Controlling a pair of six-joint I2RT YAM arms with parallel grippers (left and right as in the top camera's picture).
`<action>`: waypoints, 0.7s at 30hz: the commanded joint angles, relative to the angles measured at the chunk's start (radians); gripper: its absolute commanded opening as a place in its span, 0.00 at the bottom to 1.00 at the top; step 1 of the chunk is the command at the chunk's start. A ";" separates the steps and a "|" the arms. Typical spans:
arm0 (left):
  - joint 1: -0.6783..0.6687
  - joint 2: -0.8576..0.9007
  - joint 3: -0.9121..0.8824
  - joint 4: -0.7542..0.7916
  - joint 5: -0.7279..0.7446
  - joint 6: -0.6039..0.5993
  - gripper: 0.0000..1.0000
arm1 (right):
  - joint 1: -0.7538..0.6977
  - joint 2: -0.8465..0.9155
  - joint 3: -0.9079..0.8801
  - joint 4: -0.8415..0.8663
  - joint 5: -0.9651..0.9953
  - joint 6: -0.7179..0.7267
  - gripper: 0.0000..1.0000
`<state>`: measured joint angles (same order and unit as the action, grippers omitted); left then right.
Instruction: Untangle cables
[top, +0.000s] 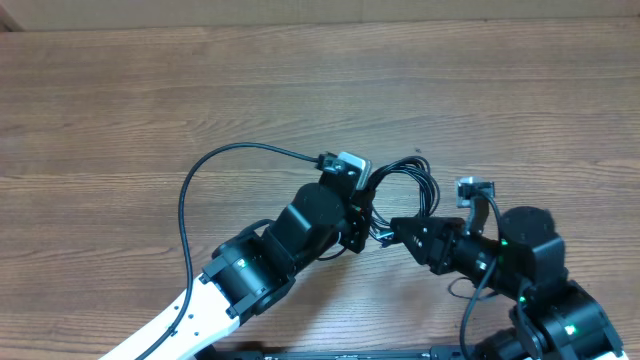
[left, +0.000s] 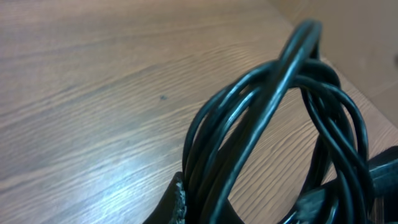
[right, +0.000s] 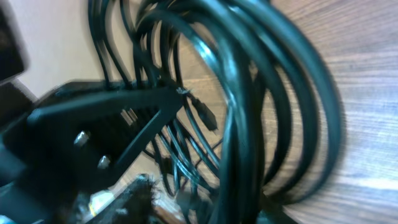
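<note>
The cables (top: 410, 185) are a bundle of thin black loops lifted off the wooden table (top: 300, 90) between my two grippers. My left gripper (top: 365, 215) is shut on the bundle's left side. In the left wrist view the loops (left: 273, 106) rise from between its fingers (left: 205, 205). My right gripper (top: 398, 230) meets the bundle from the right and is closing on some strands. In the right wrist view the loops (right: 249, 93) fill the frame, a blurred strand runs through the jaws (right: 211, 199), and a small plug end (right: 208, 118) hangs inside the loops.
A thicker black arm cable (top: 200, 180) arcs over the table left of the left arm. The left gripper's black body (right: 93, 118) sits close in front of the right wrist camera. The table's far edge (top: 320, 22) runs along the top.
</note>
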<state>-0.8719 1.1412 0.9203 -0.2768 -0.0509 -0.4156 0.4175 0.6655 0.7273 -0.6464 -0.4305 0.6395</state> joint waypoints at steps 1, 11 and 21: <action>-0.026 -0.003 -0.001 0.029 -0.008 0.038 0.04 | 0.064 0.035 0.013 0.041 0.109 0.079 0.28; -0.030 -0.003 -0.001 -0.073 -0.095 0.147 0.04 | 0.113 0.116 0.013 0.074 0.193 0.103 0.04; -0.030 -0.003 -0.001 -0.171 -0.222 -0.069 0.04 | 0.112 0.086 0.015 0.214 0.152 -0.016 0.04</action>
<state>-0.9157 1.1389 0.9245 -0.4294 -0.2291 -0.4484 0.5392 0.7883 0.7250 -0.4973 -0.3145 0.6590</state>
